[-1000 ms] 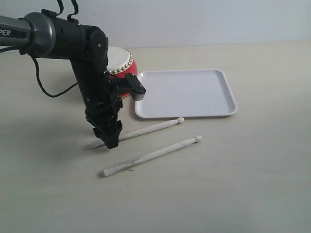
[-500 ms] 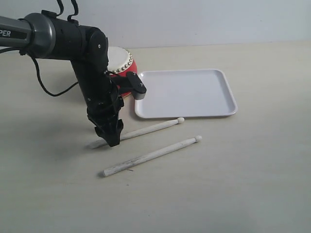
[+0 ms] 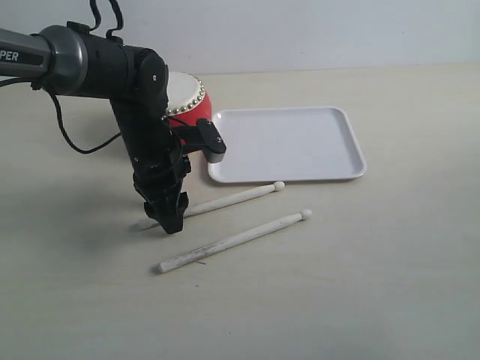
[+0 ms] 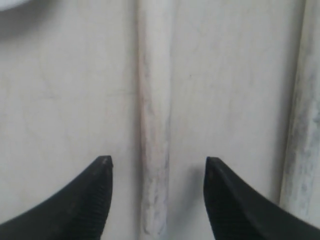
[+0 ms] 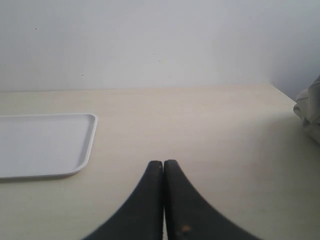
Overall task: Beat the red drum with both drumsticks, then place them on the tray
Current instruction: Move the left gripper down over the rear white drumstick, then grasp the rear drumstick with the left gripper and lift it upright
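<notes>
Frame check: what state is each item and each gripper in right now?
Left gripper: open, astride the far drumstick near its butt end.
Right gripper: shut, empty.
Far drumstick: flat on the table, not gripped.
Near drumstick: flat on the table, untouched.
Tray: empty.
Drum: upright, partly behind the arm.

Drum (image 3: 189, 105) left of tray (image 3: 289, 144); 2 drumsticks (image 3: 232, 241) before tray.
</notes>
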### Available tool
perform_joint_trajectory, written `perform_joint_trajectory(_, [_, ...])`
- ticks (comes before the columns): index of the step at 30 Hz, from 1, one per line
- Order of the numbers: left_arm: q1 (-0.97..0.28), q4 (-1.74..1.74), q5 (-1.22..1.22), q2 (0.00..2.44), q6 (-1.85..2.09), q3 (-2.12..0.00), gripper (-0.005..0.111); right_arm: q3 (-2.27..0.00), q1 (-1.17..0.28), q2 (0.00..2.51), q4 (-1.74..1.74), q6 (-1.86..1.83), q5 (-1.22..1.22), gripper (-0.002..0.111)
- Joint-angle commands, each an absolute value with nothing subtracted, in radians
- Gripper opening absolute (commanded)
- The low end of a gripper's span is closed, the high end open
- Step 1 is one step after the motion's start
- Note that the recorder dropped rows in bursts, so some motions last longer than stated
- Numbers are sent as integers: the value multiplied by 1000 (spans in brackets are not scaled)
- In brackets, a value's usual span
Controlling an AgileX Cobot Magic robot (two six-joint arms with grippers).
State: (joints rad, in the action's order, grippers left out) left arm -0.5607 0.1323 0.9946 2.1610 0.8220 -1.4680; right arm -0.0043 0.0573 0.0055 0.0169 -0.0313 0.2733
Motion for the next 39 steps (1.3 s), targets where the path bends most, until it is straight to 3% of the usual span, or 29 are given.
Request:
perform_joint_trajectory(1, [-573, 128, 995, 2159, 825, -1457, 54, 0, 64, 0, 25, -31, 263, 0])
perform_joint_trajectory(39, [-580, 69, 961, 2159, 773, -1457, 54, 0, 64, 0, 25, -31, 263, 0])
